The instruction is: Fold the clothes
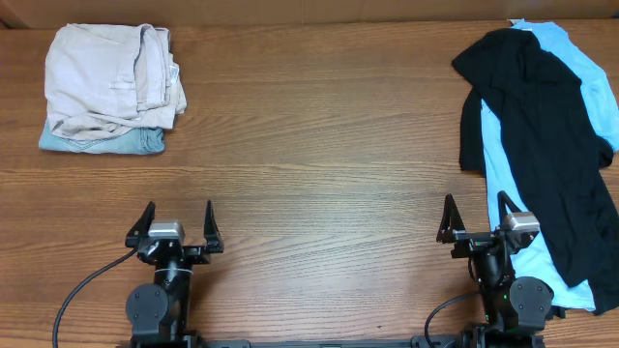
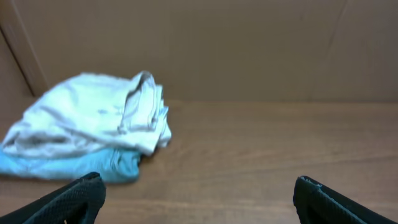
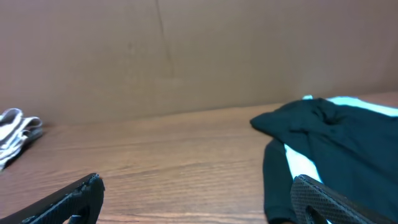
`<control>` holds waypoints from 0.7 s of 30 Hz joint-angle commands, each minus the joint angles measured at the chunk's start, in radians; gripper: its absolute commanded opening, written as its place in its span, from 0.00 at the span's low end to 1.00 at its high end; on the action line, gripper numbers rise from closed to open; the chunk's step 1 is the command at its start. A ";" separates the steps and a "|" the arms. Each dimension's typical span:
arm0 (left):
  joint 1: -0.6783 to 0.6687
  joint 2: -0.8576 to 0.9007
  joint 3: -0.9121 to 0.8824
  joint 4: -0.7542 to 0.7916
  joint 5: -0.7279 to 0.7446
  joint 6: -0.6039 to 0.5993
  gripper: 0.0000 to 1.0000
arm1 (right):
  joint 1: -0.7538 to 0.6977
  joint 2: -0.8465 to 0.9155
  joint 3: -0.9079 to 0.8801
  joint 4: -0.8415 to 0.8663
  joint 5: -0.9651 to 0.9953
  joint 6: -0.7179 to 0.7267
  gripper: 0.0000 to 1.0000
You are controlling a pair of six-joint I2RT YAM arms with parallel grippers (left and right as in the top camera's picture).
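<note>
A black garment [image 1: 542,126] lies crumpled over a light blue shirt [image 1: 585,68] at the right side of the table; both show in the right wrist view, the black one [image 3: 329,143] over the blue one [image 3: 298,165]. A folded stack sits at the far left: a beige garment [image 1: 111,77] on a light blue one [image 1: 106,142], also in the left wrist view [image 2: 93,118]. My left gripper [image 1: 177,224] is open and empty near the front edge. My right gripper [image 1: 476,215] is open and empty, its right finger above the unfolded pile.
The wooden table [image 1: 319,145] spans the whole view. A brown cardboard wall [image 3: 186,50] stands behind its far edge. A black cable [image 1: 77,295] runs from the left gripper.
</note>
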 commanded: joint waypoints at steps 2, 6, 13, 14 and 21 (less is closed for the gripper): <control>-0.006 -0.010 0.005 0.046 0.019 -0.037 1.00 | -0.003 -0.012 -0.001 0.010 -0.042 0.000 1.00; -0.006 0.000 0.043 0.015 0.080 -0.063 1.00 | -0.003 -0.012 0.039 0.002 -0.042 0.000 1.00; -0.006 0.169 0.197 0.002 0.091 -0.050 1.00 | -0.003 0.018 0.146 -0.022 -0.042 0.000 1.00; -0.006 0.206 0.224 0.002 0.092 -0.049 1.00 | -0.003 0.030 0.164 -0.026 -0.042 -0.001 1.00; -0.006 0.543 0.491 -0.051 0.191 -0.013 1.00 | -0.003 0.215 0.368 -0.104 -0.034 -0.005 1.00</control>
